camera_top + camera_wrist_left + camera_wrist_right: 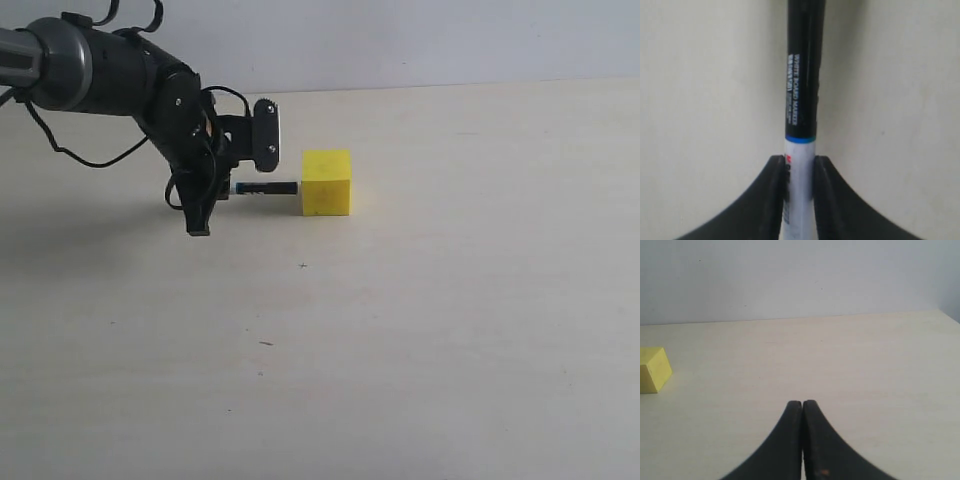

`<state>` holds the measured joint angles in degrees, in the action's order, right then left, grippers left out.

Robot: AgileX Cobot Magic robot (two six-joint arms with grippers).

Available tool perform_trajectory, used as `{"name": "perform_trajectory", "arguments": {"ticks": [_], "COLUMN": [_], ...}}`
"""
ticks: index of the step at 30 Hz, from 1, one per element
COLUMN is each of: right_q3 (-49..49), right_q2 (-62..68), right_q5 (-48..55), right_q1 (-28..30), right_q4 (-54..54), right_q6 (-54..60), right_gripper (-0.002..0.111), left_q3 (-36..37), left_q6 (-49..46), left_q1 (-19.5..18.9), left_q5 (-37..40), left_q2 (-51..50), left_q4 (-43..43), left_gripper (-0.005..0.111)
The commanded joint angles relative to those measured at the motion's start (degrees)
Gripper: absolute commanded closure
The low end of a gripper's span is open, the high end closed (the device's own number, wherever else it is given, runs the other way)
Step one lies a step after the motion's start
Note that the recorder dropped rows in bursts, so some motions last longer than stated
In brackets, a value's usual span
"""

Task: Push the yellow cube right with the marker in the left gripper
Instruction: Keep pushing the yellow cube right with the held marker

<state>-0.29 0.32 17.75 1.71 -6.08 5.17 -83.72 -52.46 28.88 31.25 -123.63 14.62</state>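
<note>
Here the left gripper [800,167] grasps the whiteboard marker [265,187], which points right, tip at the left face of the yellow cube [327,182]; the right gripper [802,407] has its jaws clenched, empty.

— Was there anything to read?

— Only on the marker [802,75]. In the left wrist view, white capitals ran lengthwise along its black part and read "WHITE BOARD MARKER".

— Anything else on it?

— Smaller white lines ran beside those words, but they were too blurred to make out. A red mark stood on the white part, and it was half hidden and unreadable.
</note>
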Motion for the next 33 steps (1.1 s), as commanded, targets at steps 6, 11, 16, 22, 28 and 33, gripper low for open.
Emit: {"name": "perform_trajectory", "arguments": {"ticks": [6,11,16,22,28,33], "right_q3": [0.3,0.3,0.3,0.3,0.3,0.3], "right_q2": [-0.3,-0.3,-0.3,-0.3,-0.3,-0.3], "right_q5": [-0.7,-0.7,-0.7,-0.7,-0.7,-0.7], "right_q1": [0.3,0.3,0.3,0.3,0.3,0.3], "right_q4": [0.0,0.0,0.0,0.0,0.0,0.0], "right_q6": [0.4,0.4,0.4,0.4,0.4,0.4], "right_gripper": [0.108,0.108,0.108,0.108,0.108,0.108], "left_q3": [-0.2,-0.2,-0.2,-0.2,-1.5,-6.5], "left_q6": [0.9,1.3,11.3,23.8,22.5,22.5], "left_q1": [1.7,1.4,0.8,0.2,0.9,5.0], "left_q5": [2.9,3.5,3.3,4.3,3.4,3.0], "left_q2": [0.2,0.2,0.2,0.2,-1.3,-4.8], "left_q4": [-0.2,-0.2,3.4,13.8,13.5,11.8], "left_gripper": [0.107,0.107,0.107,0.107,0.107,0.107]}}
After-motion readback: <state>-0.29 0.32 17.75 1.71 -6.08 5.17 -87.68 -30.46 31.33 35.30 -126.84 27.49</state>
